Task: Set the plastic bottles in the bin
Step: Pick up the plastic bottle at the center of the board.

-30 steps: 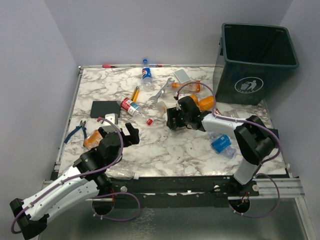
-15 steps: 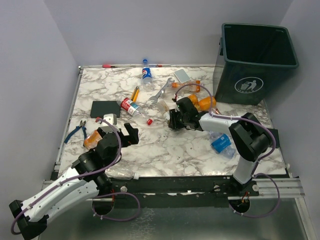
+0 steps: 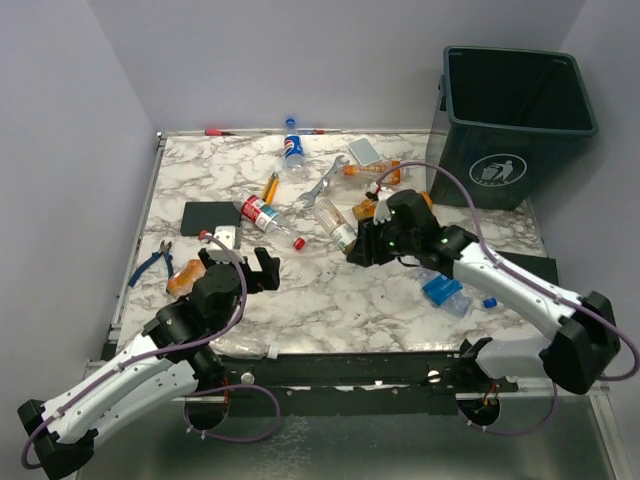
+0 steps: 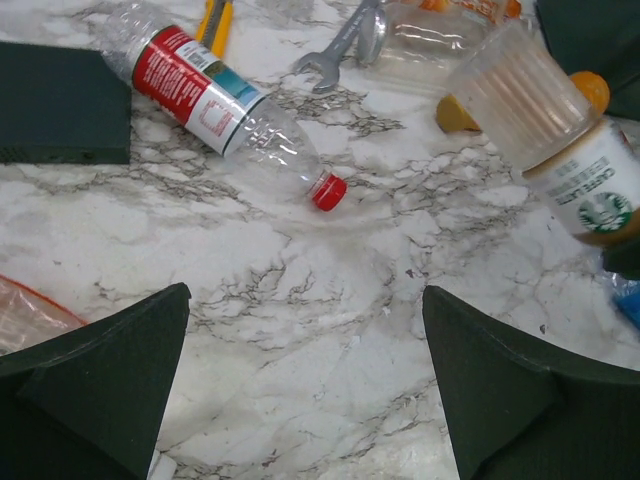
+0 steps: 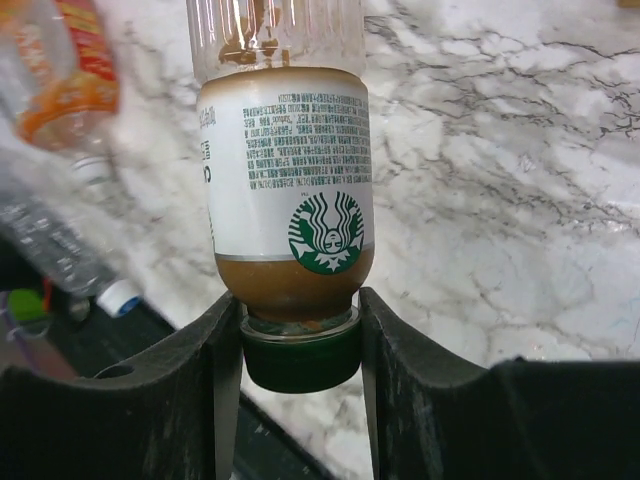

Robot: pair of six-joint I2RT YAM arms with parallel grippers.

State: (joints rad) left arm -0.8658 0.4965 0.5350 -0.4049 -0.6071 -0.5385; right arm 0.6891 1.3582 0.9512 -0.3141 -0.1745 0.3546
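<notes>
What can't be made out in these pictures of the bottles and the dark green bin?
Top external: the inside of the dark green plastic bin is too dark to see contents.
Right wrist: the orange-labelled clear bottle is blurred; the top edge cuts off the white-labelled coffee bottle.
Left wrist: the orange translucent bottle is cut off by the left edge.

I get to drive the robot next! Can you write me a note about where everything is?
Left gripper: open, empty, over the marble table.
Right gripper: shut on the Starbucks bottle at its cap end.
On the table: red-labelled bottle, blue-labelled bottle at the far edge, orange bottle by the left arm, and others.
Done: no bottle seen in the bin.
Left: bin the Starbucks bottle, then the rest.
</notes>
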